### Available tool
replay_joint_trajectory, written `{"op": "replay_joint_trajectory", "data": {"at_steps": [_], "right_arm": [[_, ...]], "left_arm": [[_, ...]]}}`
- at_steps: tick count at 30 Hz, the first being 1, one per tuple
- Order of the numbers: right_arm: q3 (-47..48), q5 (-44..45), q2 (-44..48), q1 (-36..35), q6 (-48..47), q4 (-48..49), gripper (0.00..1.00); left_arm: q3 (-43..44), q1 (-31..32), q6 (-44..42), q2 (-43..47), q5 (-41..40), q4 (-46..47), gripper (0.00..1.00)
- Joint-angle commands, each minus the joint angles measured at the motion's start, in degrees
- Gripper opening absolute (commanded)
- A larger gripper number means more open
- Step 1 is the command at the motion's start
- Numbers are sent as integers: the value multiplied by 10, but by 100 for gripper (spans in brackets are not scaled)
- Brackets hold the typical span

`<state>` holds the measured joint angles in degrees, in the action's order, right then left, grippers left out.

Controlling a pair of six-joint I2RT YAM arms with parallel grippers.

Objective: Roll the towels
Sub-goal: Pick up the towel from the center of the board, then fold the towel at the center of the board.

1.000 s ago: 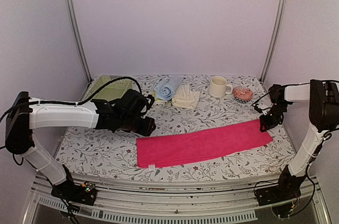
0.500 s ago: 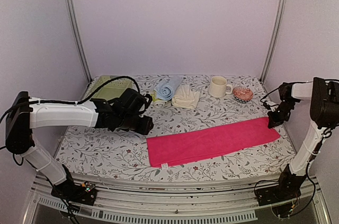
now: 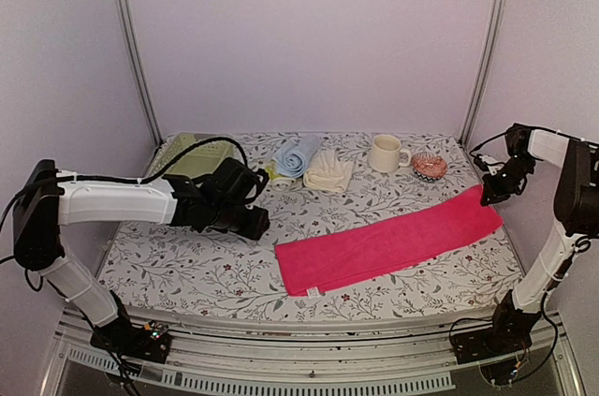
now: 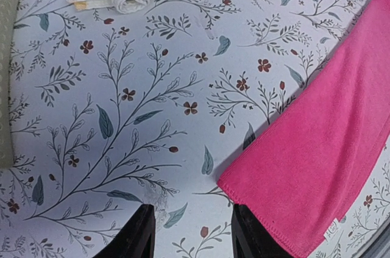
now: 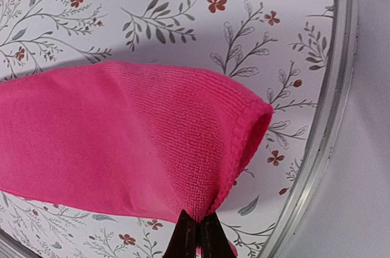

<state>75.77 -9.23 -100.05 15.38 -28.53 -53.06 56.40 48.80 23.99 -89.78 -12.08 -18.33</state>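
A hot pink towel (image 3: pixel 388 242) lies spread in a long strip slanting across the table's front. My right gripper (image 3: pixel 489 195) is shut on its far right end, and the pinched edge folds up in the right wrist view (image 5: pixel 183 148) above the closed gripper (image 5: pixel 198 233). My left gripper (image 3: pixel 257 225) hovers open just left of the towel's back left corner, nothing between its fingers (image 4: pixel 141 236). At the back lie a light blue towel (image 3: pixel 296 154), a cream-white towel (image 3: pixel 328 171) and a rolled yellow-green towel (image 3: pixel 278 179).
A pale green mesh basket (image 3: pixel 192 154) stands at the back left behind my left arm. A cream mug (image 3: pixel 386 153) and a small pink-orange object (image 3: pixel 430 167) sit at the back right. The table's metal rim (image 5: pixel 323 148) runs close beside my right gripper.
My right gripper has shut on the pink towel's right end and pulled it right and upward; the whole towel slid right. The left arm has barely moved.
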Motion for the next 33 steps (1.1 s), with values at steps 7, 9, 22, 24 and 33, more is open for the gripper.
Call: {"op": "replay_joint_trajectory", "data": {"at_steps": [7,9,22,24,33], "right_arm": [[-30,-165,21,-32,-51,-119,3],[-26,-187,13,-42,-61,-138,3],[-1,-271,-68,-206,-44,-132,2],[14,-296,-80,-235,-37,-127,2],[87,-407,-149,-318,11,-97,2]], "left_arm": [[18,-9,-5,-27,2,-20,44],[23,-9,-3,-32,4,-21,44],[9,-8,36,-22,37,-13,43],[6,-7,43,-26,48,-13,43],[-11,15,74,-33,71,-2,37]]}}
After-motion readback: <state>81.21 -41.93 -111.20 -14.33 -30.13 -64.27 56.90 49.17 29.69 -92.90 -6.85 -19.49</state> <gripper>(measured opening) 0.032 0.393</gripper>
